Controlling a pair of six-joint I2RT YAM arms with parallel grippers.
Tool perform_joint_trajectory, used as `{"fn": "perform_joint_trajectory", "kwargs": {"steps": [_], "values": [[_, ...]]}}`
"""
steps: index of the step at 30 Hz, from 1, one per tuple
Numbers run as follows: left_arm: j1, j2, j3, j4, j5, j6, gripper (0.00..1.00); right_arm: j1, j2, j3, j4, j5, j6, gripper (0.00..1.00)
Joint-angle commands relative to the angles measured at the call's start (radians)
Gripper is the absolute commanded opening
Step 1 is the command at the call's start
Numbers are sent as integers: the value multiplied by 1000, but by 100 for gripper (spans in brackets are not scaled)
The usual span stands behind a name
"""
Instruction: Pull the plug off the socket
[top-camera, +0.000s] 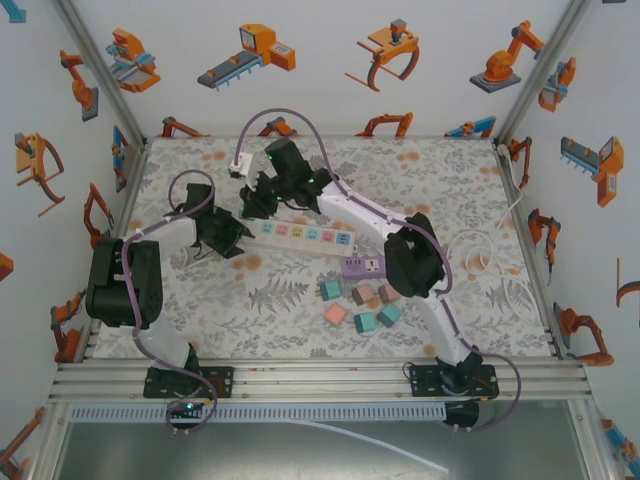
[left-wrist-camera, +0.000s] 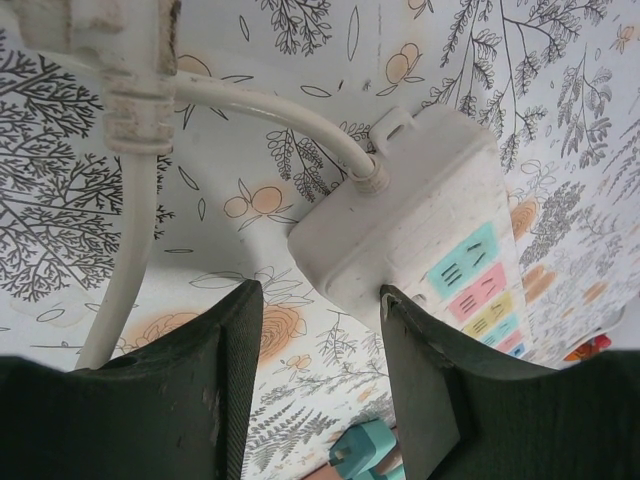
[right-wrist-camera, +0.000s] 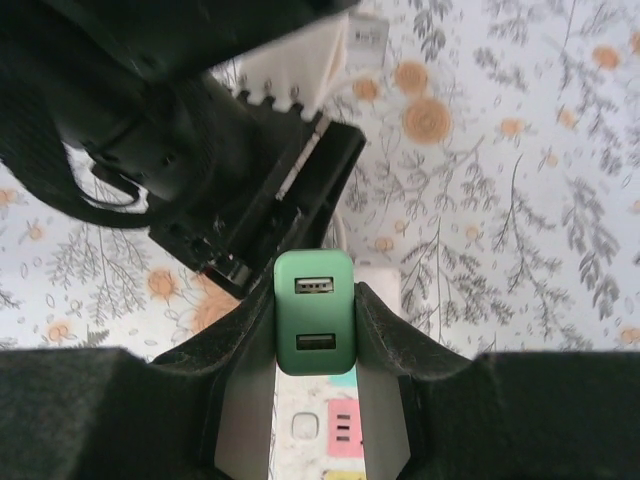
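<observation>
The white power strip, the socket (top-camera: 300, 235), lies across the middle of the table, with coloured outlets on top (left-wrist-camera: 470, 270). My right gripper (right-wrist-camera: 314, 300) is shut on a green plug (right-wrist-camera: 314, 312) with two USB ports, held over the strip's end (right-wrist-camera: 340, 425). Its pins are out of the outlet. In the top view that gripper (top-camera: 258, 200) hangs above the strip's left end. My left gripper (left-wrist-camera: 320, 300) is at that same end (top-camera: 232, 240), jaws apart over bare table. Its right finger (left-wrist-camera: 420, 380) is against the strip's corner.
The strip's white cord (left-wrist-camera: 290, 115) curves away to the left. A purple adapter (top-camera: 362, 266) and several teal and pink plugs (top-camera: 360, 305) lie just below the strip in the top view. A coiled white cable (top-camera: 480, 250) sits at the right. The left arm's black body (right-wrist-camera: 200, 130) is close to the right gripper.
</observation>
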Motion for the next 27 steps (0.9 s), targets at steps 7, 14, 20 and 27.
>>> {"fn": "perform_joint_trajectory", "kwargs": {"steps": [7,14,20,27], "values": [[-6,-68,-10,-119,-109,98,55,-3,-193,-132,208,81,212,5],[-9,-218,11,-149,-96,194,62,-15,-388,-343,447,182,393,3],[-14,-397,22,-185,-81,291,70,-29,-566,-543,646,264,508,3],[-17,-663,-5,-185,2,468,76,-44,-784,-852,883,342,666,3]]}}
